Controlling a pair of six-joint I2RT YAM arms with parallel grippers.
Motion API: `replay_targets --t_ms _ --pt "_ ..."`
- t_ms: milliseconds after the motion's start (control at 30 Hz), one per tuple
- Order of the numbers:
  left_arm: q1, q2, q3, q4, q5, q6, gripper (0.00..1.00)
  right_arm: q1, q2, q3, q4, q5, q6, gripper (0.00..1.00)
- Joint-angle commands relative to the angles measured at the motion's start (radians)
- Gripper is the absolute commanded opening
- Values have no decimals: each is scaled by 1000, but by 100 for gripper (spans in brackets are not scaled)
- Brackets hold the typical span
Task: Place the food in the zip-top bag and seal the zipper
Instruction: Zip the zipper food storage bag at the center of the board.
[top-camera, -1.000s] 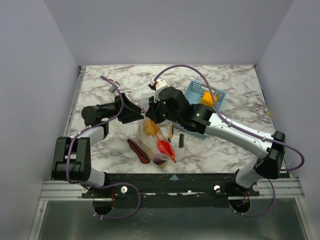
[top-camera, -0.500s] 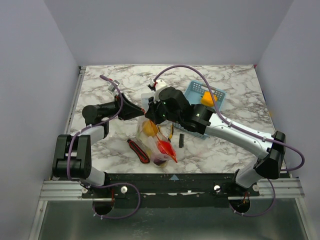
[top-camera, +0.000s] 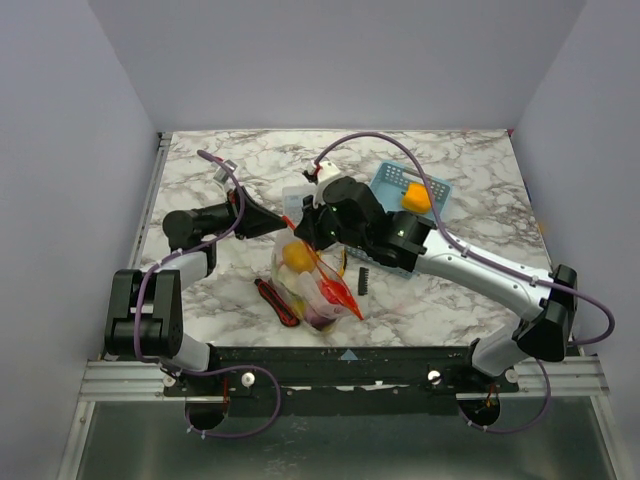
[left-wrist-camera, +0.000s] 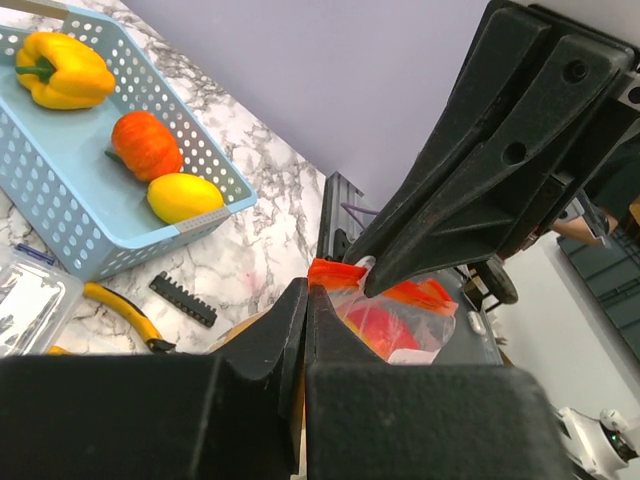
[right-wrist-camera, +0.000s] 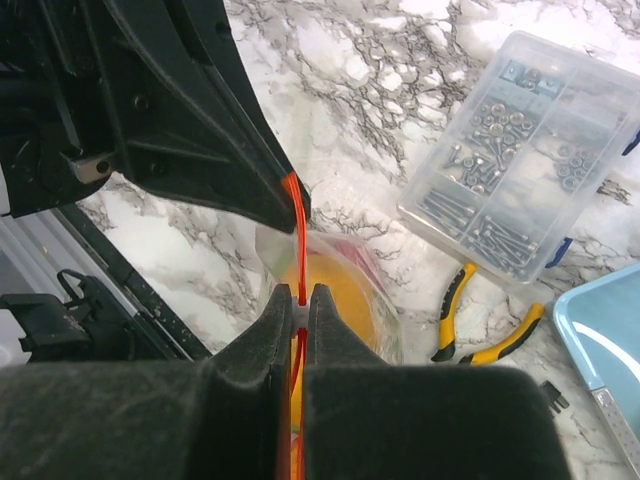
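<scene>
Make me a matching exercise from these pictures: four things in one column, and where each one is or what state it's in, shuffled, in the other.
Things
1. yellow toy bell pepper
2. rigid clear plastic compartment box
3. thin red-orange zipper strip
4. yellow-handled pliers

Places or states
A. pinched in the shut right gripper
B. lying on the marble table, beside the compartment box
C. inside the light blue perforated basket
D. filled with small metal screws

Pairs: 1-C, 2-D, 3-A, 4-B
</scene>
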Motion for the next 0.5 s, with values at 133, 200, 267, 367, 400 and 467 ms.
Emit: replay_targets --t_ms 133,200,267,367,400,467 --pt "89 -5 -4 67 -80 20 0 0 -94 -44 -136 -36 60 0" --pt "96 -9 -3 45 -83 33 0 1 -117 -57 -152 -68 63 0" --pt "98 -9 -4 37 -85 38 0 0 -145 -76 -169 -89 60 0" --pt "100 -4 1 33 -82 37 0 2 -196 -102 -219 -97 53 0" --pt "103 -3 1 34 -81 36 0 2 -215 -116 -235 -97 53 0" --pt "105 -4 3 33 -83 36 0 2 -258 -153 -266 -93 54 0"
